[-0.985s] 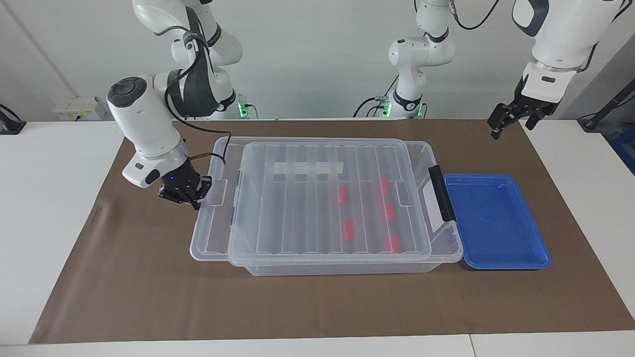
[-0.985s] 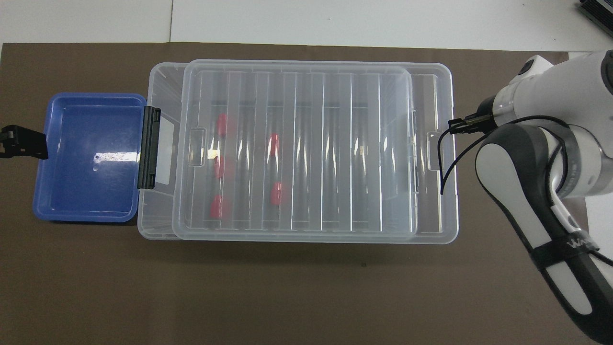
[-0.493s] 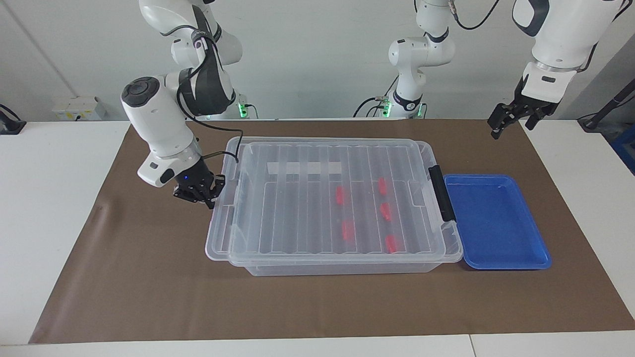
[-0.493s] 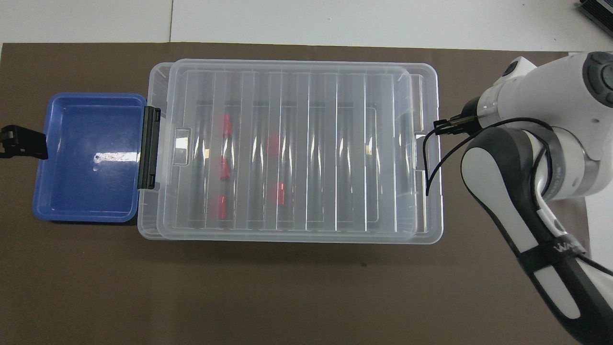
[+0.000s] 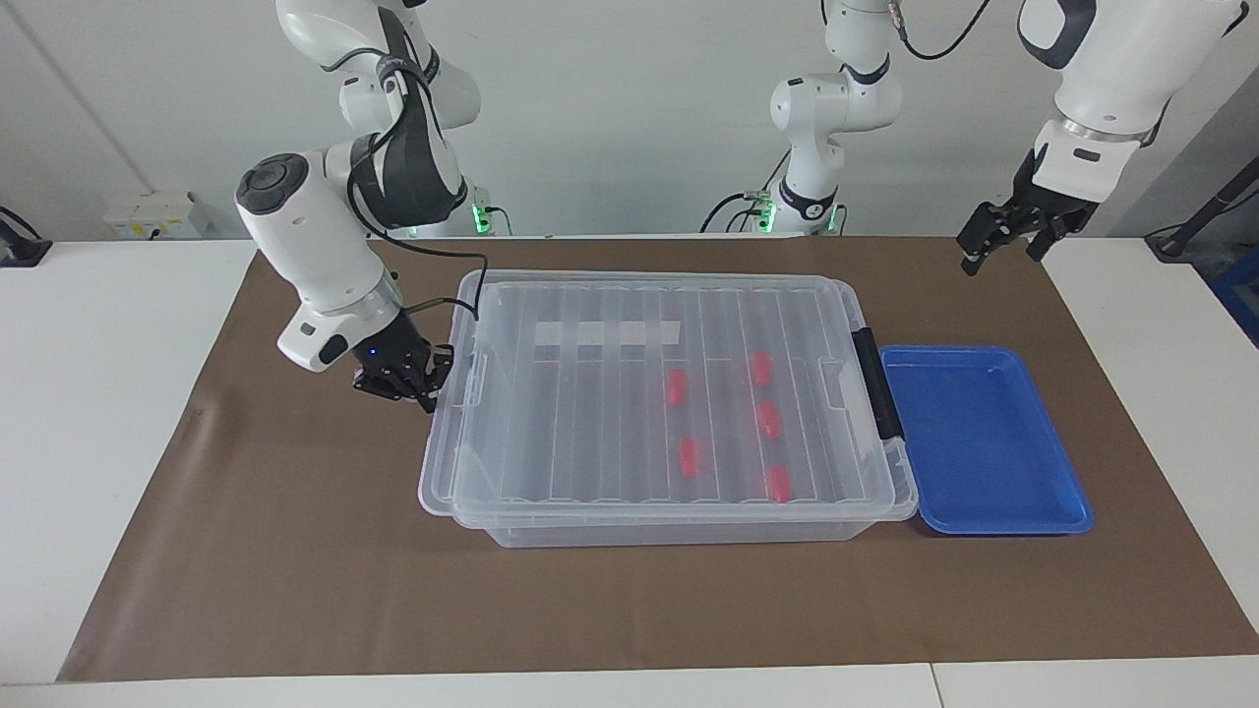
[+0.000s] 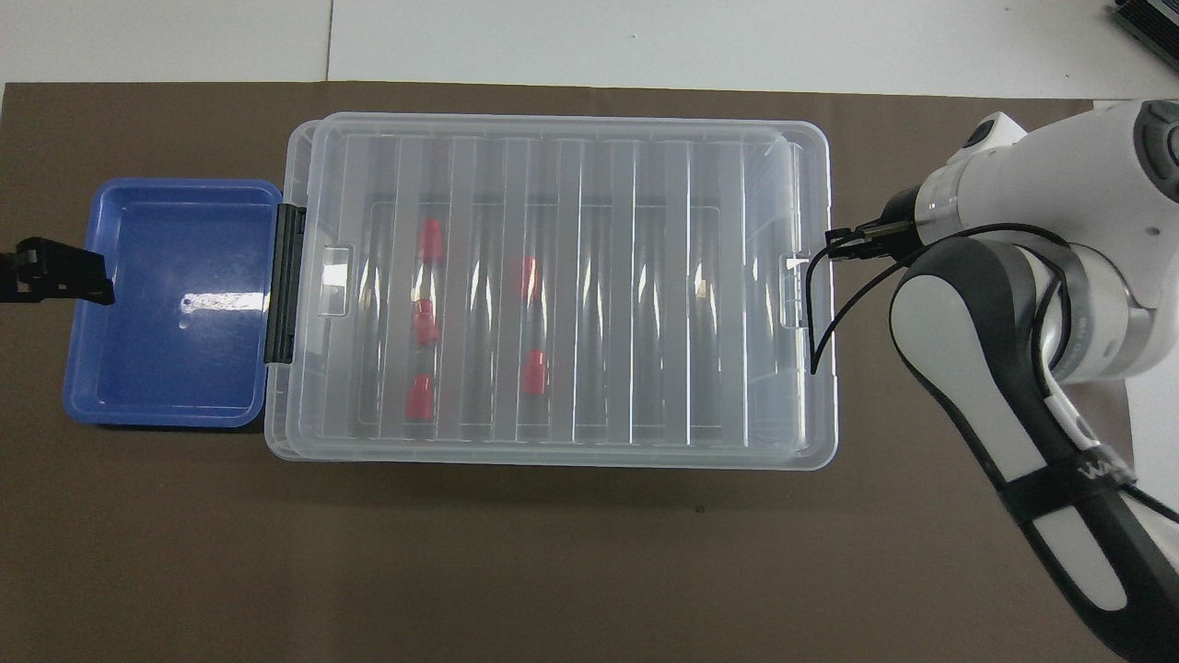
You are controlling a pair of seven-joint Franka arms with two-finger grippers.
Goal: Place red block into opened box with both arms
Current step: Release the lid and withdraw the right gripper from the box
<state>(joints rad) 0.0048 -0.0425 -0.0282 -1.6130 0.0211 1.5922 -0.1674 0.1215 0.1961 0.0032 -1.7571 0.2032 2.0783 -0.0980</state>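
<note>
The box is a clear bin in the middle of the brown mat, and its ribbed lid lies almost square over it. Several red blocks lie inside under the lid, toward the left arm's end. My right gripper is shut and holds nothing, its tips against the lid's end edge at the right arm's end. My left gripper hangs open and raised over the outer edge of the blue tray. That arm waits.
A shallow blue tray butts against the box at the left arm's end, beside the box's black handle. The brown mat covers the table's middle, with white tabletop at both ends.
The right gripper has moved toward the left arm's end with the lid ahead of it. The lid overhung the right arm's end and now sits nearly flush. The left gripper barely shifted.
</note>
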